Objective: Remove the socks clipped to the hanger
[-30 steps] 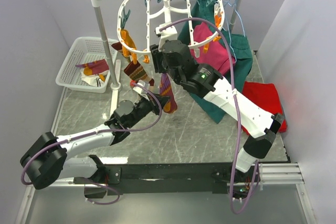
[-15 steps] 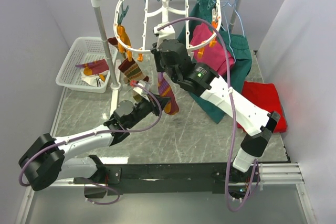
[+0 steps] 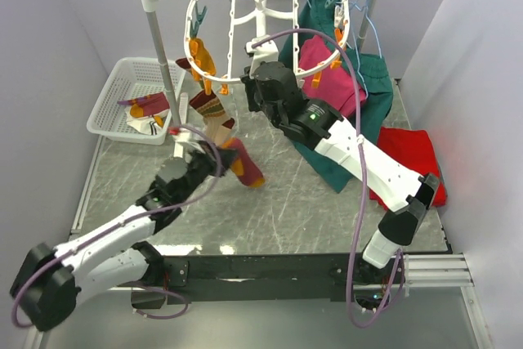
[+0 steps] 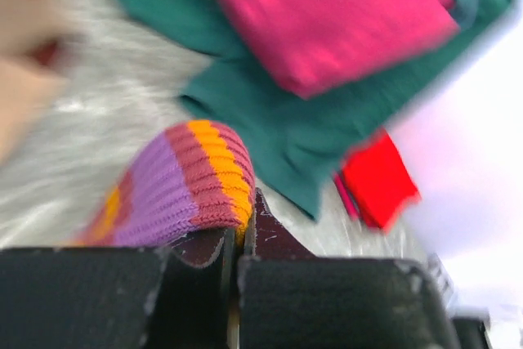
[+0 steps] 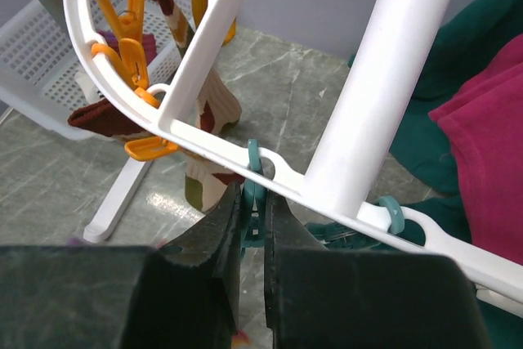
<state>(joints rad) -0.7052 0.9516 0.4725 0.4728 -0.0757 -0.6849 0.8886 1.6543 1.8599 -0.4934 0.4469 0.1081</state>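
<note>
Wrist views reveal left gripper [image 4: 231, 243] clamping a sock [image 4: 176, 194], right gripper [image 5: 252, 212] pinching teal clip [image 5: 254, 200].

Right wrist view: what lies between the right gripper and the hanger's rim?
A teal clip hanging from the hanger rim; the jaws of the right gripper stand shut around it. The right wrist view shows it.

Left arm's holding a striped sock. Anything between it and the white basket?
Yes. The rack's left pole and its foot stand beside the basket, on the straight line from the striped sock in the left gripper. Clipped socks hang close to that path.
</note>
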